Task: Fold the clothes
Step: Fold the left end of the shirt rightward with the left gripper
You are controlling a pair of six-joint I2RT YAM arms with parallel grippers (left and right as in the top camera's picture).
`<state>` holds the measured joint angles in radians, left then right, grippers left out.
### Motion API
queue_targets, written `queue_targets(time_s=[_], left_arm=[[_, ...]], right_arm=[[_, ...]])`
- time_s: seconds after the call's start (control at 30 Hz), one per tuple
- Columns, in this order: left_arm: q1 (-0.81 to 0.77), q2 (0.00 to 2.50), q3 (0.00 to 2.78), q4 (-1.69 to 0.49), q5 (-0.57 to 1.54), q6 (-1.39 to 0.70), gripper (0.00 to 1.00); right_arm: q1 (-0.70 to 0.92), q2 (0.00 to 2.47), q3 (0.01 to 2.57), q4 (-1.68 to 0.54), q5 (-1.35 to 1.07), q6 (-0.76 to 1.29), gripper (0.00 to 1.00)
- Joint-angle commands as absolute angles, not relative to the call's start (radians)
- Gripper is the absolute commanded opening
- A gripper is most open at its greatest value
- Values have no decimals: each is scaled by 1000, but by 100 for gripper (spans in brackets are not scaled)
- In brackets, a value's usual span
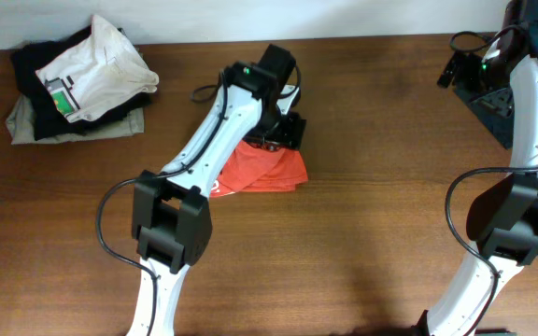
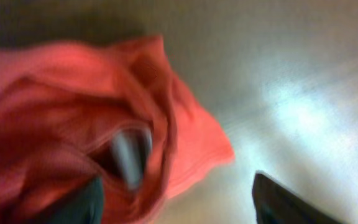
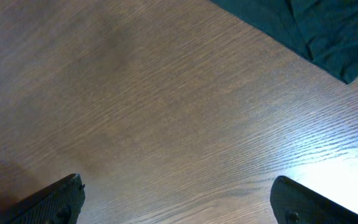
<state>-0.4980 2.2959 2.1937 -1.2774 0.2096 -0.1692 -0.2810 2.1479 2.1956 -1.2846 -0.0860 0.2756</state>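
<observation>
The red-orange T-shirt (image 1: 267, 170) lies bunched, not flat, near the middle of the table (image 1: 390, 243), with a scrap of white showing at its left edge. I judge its long axis to run roughly left to right across the table, though the heap is too crumpled to tell sleeves from hem. The left gripper (image 1: 283, 129) hangs directly over the far edge of the heap. The left arm (image 1: 204, 140) crosses the heap's left portion and hides part of it. The left wrist view is blurred, but the fingers (image 2: 284, 202) stand well apart there, so I record this gripper as open. In that view the cloth fills the left side and reaches the left finger, while the right finger is over bare wood. I cannot tell whether the left finger touches the fabric. The right gripper (image 3: 179, 205) has its fingers spread too. It sits over bare wood at the far right, well apart from the shirt, with a dark teal cloth (image 3: 309, 31) just beyond it. The left arm is plainly the nearer. At the far-left corner, a white shirt (image 1: 101, 61) with a green patch rests on dark garments (image 1: 31, 61), well apart from the T-shirt and obstructing nothing. No fold is made; in my judgement the T-shirt needs spreading flat first.
</observation>
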Motion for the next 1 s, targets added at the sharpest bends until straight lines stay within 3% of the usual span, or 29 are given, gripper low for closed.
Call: queue_targets(time_s=[0.0, 0.1, 0.17, 0.33, 0.47, 0.57, 0.6, 0.63, 0.7, 0.8, 0.87, 0.9, 0.93, 0.97], left_arm=[[-492, 2285, 2429, -1475, 149, -163, 99], [-419, 2289, 2470, -1688, 81, -162, 99], [-408, 2298, 2409, -1678, 89, -163, 99], [-410, 2314, 2121, -1427, 134, -163, 99], [-410, 2352, 2066, -1324, 134, -163, 98], [-424, 2352, 2069, -1344, 189, -163, 66], [-443, 2351, 2070, -1375, 230, -163, 26], [-461, 2350, 2072, -1392, 233, -163, 20], [-498, 2349, 2102, -1428, 232, -163, 21], [-561, 2348, 2171, -1460, 233, -163, 31], [-584, 2349, 2171, -1467, 233, -164, 32], [-599, 2349, 2170, -1471, 233, -164, 38], [-614, 2349, 2170, -1471, 235, -167, 50], [-624, 2349, 2170, -1470, 244, -167, 53]], right_arm=[[-282, 2149, 2199, -1287, -73, 267, 99], [-282, 2149, 2199, -1287, -73, 267, 99], [-282, 2149, 2199, -1287, -73, 267, 99], [-282, 2149, 2199, -1287, -73, 267, 99], [-282, 2149, 2199, -1287, -73, 267, 99], [-282, 2149, 2199, -1287, -74, 267, 99], [-282, 2149, 2199, -1287, -73, 267, 99], [-282, 2149, 2199, -1287, -73, 267, 99], [-282, 2149, 2199, -1287, -73, 267, 99], [-282, 2149, 2199, -1287, -73, 267, 99], [-282, 2149, 2199, -1287, -73, 267, 99], [-282, 2149, 2199, -1287, -73, 267, 99], [-282, 2149, 2199, -1287, -73, 267, 99], [-282, 2149, 2199, -1287, -73, 267, 99]])
